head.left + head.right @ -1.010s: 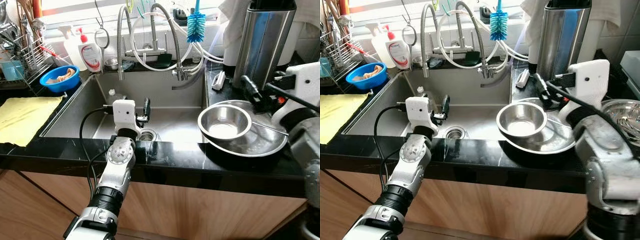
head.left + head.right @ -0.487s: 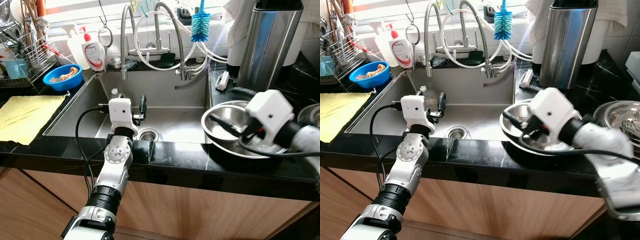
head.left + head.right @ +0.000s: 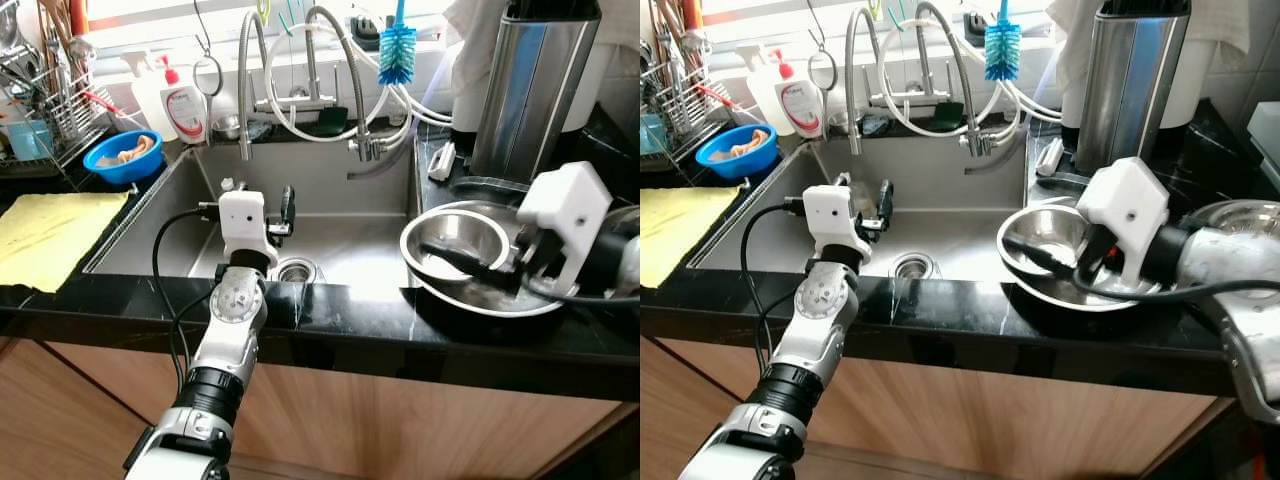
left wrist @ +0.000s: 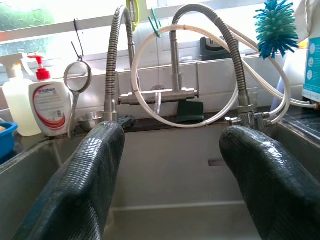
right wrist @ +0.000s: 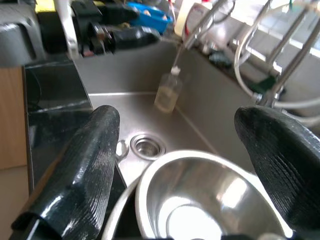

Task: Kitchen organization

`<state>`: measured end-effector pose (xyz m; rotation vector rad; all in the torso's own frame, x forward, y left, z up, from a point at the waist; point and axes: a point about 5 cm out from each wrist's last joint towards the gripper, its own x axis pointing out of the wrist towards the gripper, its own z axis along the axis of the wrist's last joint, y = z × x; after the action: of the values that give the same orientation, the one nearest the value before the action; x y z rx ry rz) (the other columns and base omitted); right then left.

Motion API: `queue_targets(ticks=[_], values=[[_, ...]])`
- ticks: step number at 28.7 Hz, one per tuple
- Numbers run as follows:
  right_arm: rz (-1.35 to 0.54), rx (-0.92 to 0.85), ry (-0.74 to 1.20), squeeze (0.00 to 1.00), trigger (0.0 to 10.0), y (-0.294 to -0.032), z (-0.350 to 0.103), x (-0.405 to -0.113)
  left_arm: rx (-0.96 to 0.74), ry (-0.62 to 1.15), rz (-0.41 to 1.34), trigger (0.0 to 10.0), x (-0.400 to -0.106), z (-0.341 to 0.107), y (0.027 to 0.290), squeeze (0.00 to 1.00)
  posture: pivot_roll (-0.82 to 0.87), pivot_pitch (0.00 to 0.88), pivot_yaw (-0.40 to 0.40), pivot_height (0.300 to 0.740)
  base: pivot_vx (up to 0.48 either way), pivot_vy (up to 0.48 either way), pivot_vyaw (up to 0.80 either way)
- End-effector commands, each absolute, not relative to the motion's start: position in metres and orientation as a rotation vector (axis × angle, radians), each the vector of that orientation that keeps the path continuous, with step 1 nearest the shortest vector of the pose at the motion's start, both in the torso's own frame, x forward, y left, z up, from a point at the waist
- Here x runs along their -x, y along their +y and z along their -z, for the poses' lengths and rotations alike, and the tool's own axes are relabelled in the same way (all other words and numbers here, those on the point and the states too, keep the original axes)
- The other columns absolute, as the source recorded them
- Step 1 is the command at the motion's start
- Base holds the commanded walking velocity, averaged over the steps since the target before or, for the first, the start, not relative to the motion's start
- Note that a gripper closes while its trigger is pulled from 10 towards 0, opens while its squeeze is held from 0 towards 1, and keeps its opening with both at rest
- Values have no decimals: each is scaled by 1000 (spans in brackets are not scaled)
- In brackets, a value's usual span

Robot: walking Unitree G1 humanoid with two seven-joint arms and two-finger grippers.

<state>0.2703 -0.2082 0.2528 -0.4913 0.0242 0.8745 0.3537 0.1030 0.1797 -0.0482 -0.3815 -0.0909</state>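
Observation:
A small steel bowl (image 3: 455,238) sits inside a wider steel basin (image 3: 500,298) on the black counter to the right of the sink (image 3: 350,235). My right gripper (image 3: 455,258) is open and reaches in from the right. One black finger (image 3: 462,260) hangs over the small bowl, and its rim (image 5: 200,200) shows between the spread fingers. My left gripper (image 3: 287,208) hangs over the sink near the drain (image 3: 297,270), open and holding nothing, and it faces the faucet (image 4: 170,95).
A tall steel canister (image 3: 525,85) stands behind the bowls, and another steel bowl (image 3: 1250,215) sits at far right. A small bottle (image 5: 167,90) stands in the sink. On the left are a yellow cloth (image 3: 50,225), a blue bowl (image 3: 122,157), a soap bottle (image 3: 185,100) and a dish rack (image 3: 40,90).
My right arm has swung down from beside the canister to the steel bowls, with a finger now above the small bowl. The left arm has stayed over the sink.

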Motion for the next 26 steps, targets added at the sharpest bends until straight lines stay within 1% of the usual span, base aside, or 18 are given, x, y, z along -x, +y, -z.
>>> queue_targets(ticks=[1,5,7,10,18,26], values=[[-918,480,64,0,10000,-207,-246,-268,35,-385,65,10000,-355,-180,111,0,-306,0,140,740,0,0,0],[-945,467,128,0,10000,-210,-236,-269,35,-384,56,10000,-354,-179,112,0,-301,0,136,740,0,0,0],[-969,507,177,0,10000,-211,-227,-269,35,-384,55,10000,-354,-179,112,0,-301,0,136,740,0,0,0],[-998,535,195,0,10000,-209,-225,-268,38,-385,56,10000,-354,-179,112,0,-293,0,130,740,0,0,0],[-974,628,232,0,10000,-215,-227,-274,41,-383,53,10000,-353,-178,111,0,-290,0,124,740,0,0,0],[-917,644,230,0,10000,-224,-227,-283,39,-380,48,10000,-353,-177,112,0,-287,0,123,740,0,0,0]])
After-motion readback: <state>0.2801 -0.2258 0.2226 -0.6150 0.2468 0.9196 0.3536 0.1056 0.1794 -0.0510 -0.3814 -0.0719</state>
